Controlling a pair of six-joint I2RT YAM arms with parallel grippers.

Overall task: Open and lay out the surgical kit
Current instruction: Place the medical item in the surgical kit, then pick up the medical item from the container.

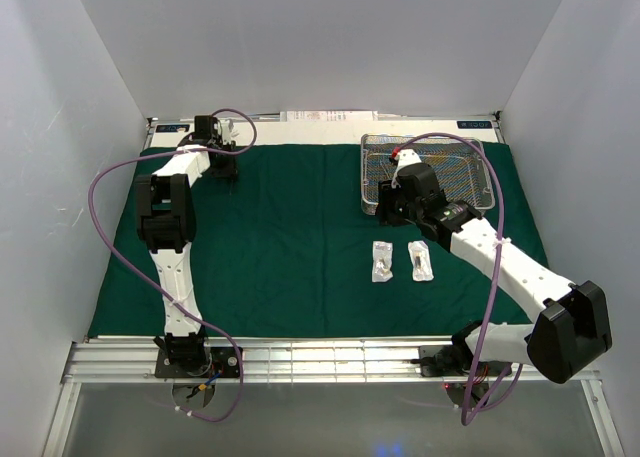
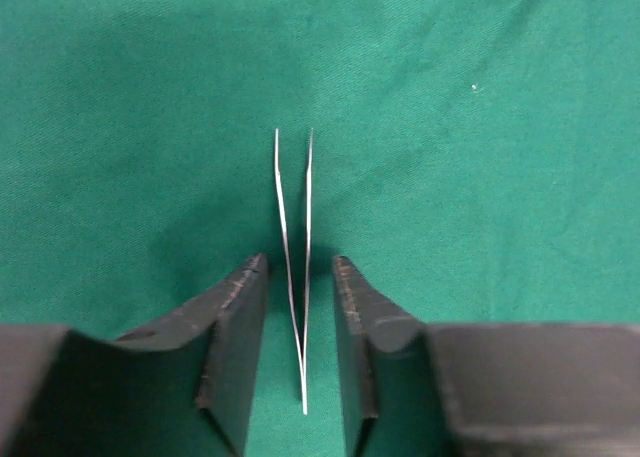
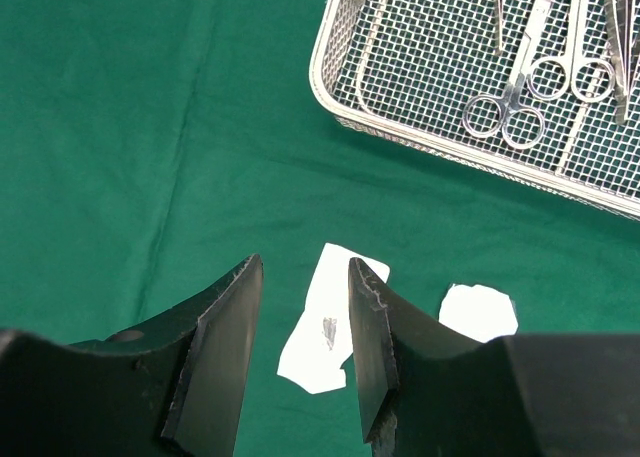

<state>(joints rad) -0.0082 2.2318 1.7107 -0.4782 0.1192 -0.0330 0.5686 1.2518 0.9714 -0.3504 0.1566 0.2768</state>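
The dark green drape (image 1: 290, 247) lies spread flat over the table. The silver wire-mesh tray (image 1: 478, 199) stands at the back right and holds scissors (image 3: 520, 97) and other metal tools. Two clear packets (image 1: 382, 261) (image 1: 421, 260) lie side by side on the drape in front of the tray. My right gripper (image 1: 383, 207) is open and empty above the drape by the tray's near left corner; in its wrist view (image 3: 305, 267) one packet (image 3: 325, 332) shows between the fingers. My left gripper (image 1: 222, 165) is open at the back left. Slim forceps (image 2: 295, 207) lie on the cloth between its fingers (image 2: 235, 317).
White enclosure walls stand on the left, right and back. White papers (image 1: 330, 116) lie along the far edge behind the drape. A metal rail (image 1: 330, 357) runs along the near edge with both arm bases on it. Purple cables loop off both arms.
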